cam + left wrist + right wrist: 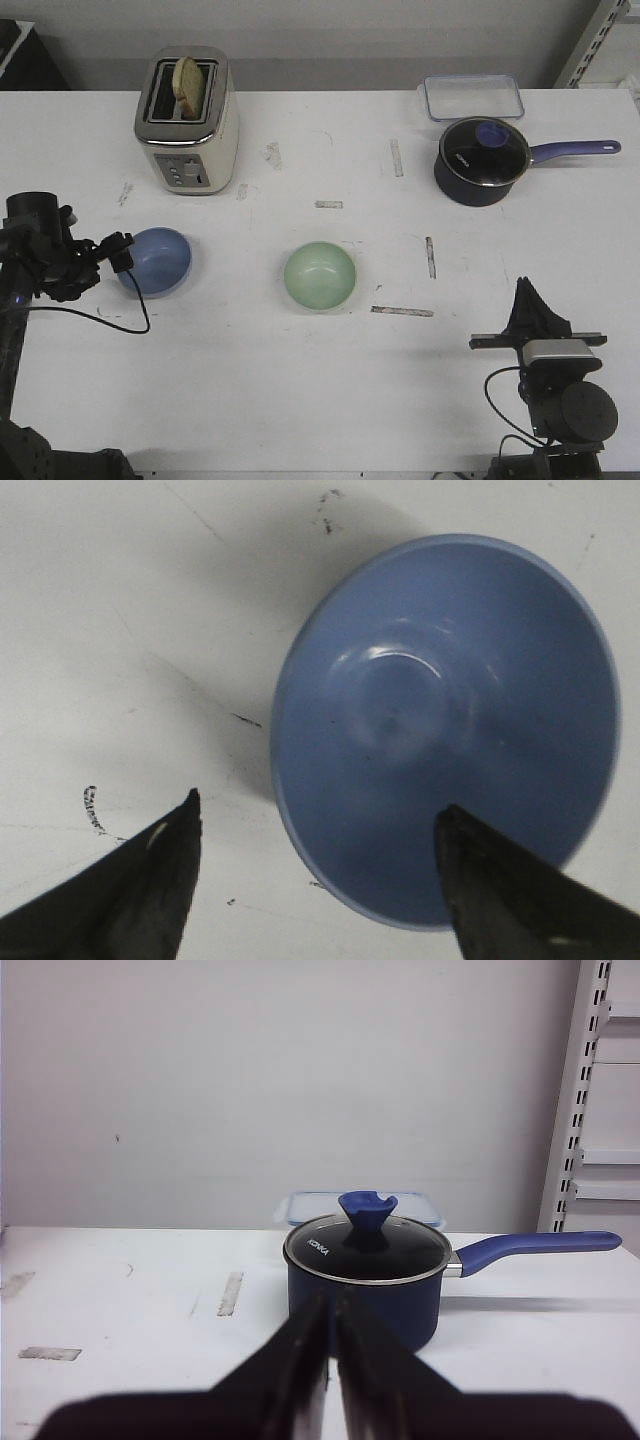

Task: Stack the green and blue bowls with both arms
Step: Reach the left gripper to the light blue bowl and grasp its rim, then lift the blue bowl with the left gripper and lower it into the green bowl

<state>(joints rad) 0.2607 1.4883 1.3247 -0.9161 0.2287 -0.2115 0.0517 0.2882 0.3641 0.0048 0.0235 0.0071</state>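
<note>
The blue bowl sits upright on the table at the left. My left gripper hangs open over its left rim. In the left wrist view the blue bowl fills much of the frame's right side, and the left gripper straddles the rim, one finger above the bowl's inside and the other above bare table. The green bowl stands alone and empty at the table's middle. My right gripper is shut and empty near the front right, pointing away from me. In the right wrist view the right gripper shows its fingers pressed together.
A cream toaster with a bread slice in it stands at the back left. A dark blue lidded saucepan with its handle to the right sits back right, ahead of the right gripper. A clear container lies behind it. Tape marks dot the table.
</note>
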